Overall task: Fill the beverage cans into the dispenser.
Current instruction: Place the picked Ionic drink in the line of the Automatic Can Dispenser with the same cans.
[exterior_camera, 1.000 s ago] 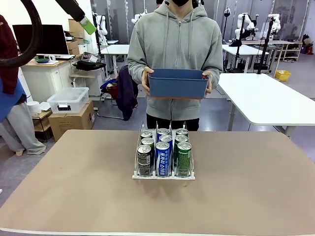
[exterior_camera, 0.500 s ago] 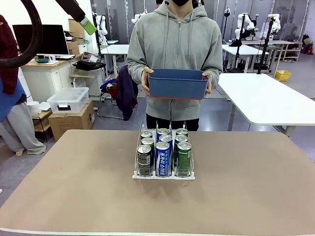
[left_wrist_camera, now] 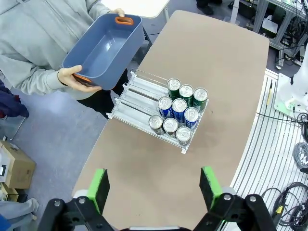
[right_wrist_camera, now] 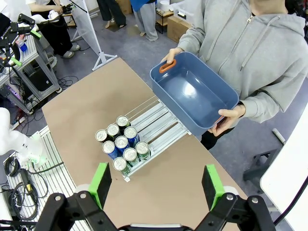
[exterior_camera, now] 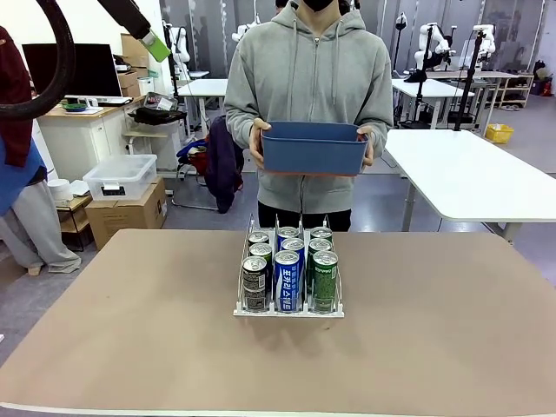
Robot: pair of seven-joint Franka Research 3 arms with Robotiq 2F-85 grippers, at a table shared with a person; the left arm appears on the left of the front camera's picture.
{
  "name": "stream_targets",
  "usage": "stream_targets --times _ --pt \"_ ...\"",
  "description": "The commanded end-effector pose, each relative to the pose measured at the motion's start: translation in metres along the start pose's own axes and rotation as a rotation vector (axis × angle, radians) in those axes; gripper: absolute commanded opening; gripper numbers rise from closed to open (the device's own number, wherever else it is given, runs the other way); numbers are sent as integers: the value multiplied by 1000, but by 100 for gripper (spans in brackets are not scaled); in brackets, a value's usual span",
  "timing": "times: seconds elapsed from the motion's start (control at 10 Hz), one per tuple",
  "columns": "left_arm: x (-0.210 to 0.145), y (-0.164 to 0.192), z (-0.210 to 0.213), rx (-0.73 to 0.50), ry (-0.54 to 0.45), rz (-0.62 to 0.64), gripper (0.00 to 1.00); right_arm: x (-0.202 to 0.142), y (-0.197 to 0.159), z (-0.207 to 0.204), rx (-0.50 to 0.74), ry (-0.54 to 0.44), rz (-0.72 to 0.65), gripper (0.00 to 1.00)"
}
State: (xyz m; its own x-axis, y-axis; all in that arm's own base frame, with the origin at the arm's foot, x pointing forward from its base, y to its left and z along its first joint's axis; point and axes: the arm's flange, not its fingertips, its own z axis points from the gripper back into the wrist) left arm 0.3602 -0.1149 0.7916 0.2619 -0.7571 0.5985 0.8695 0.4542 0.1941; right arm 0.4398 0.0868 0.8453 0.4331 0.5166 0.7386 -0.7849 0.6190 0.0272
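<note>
The brown surface [exterior_camera: 130, 339] spans the front view, and a person in a grey hoodie [exterior_camera: 308, 78] stands at its far side. Both of the person's hands grip a blue tub [exterior_camera: 314, 146] at its short ends, holding it in the air above the far edge; the wrist views show the tub's inside bare, with orange handles.

Near the middle of the surface, toward the person, sits the dispenser [exterior_camera: 288, 310], its clear lanes running from the person toward the robot. Nine beverage cans [exterior_camera: 287, 280] stand upright in it, three per lane, packed against the low front lip: dark cans in the robot's left lane, blue in the middle, green on the right. The rear half of each lane lies bare in the wrist views.

The left claw [left_wrist_camera: 154, 187] hangs high over the surface with its green-padded fingers spread wide apart, gripping nothing. The right claw [right_wrist_camera: 156, 185] hangs likewise, fingers wide apart and clear of everything.
</note>
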Motion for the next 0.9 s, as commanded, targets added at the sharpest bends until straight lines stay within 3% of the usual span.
stream_targets --times 0.0,0.8 --pt "-1 0 1 -10 -5 -2 100 -2 2 0 2 6 6 100" --pt "-1 0 1 -10 -5 -2 100 -2 2 0 2 6 6 100"
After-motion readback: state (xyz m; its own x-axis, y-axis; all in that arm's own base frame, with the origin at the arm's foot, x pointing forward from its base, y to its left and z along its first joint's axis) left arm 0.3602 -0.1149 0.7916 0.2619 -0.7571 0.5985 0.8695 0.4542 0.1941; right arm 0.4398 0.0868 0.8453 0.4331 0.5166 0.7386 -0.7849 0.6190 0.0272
